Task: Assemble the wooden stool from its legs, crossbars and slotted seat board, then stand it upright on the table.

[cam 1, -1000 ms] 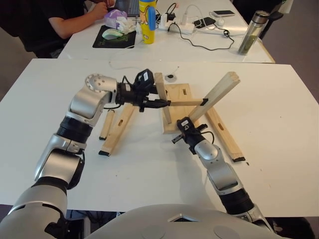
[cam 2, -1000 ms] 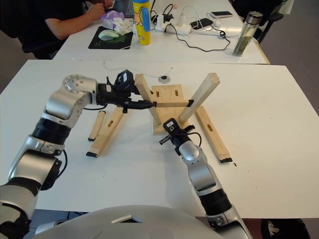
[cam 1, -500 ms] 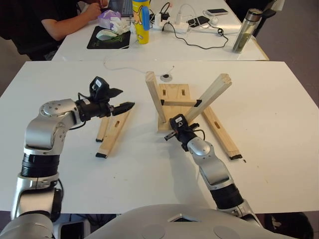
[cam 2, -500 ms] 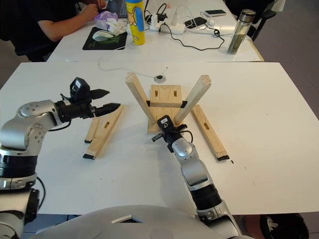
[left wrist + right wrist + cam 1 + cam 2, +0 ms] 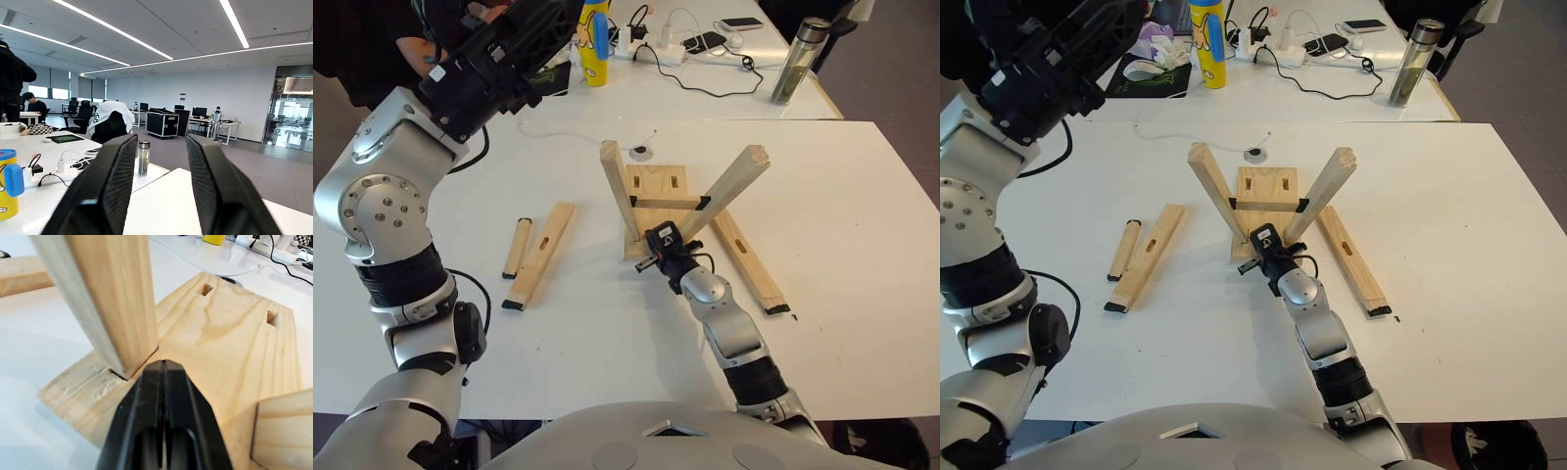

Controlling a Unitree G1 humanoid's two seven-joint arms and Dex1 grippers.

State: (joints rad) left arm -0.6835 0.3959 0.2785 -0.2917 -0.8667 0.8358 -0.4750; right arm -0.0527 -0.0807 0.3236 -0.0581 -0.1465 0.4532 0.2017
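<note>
Left tool [image 5: 162, 142] had swung up high above the bench [image 5: 862, 245], fingers spread wide. Right tool [image 5: 164, 363], clenched on nothing, pointed at the seat board [image 5: 658, 186] mid-bench, beside one of two tilted legs [image 5: 620, 191] standing in it.

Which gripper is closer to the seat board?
Right. The right gripper sits shut at the seat board beside a leg; the left gripper is high up, open, far away.

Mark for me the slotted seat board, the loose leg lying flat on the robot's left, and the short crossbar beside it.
seat board [image 5: 656, 184]: left eye view, bare face between its two far slots.
loose leg [image 5: 534, 264]: left eye view, mid-length, just nearer than its slot.
short crossbar [image 5: 517, 248]: left eye view, mid-length.
</note>
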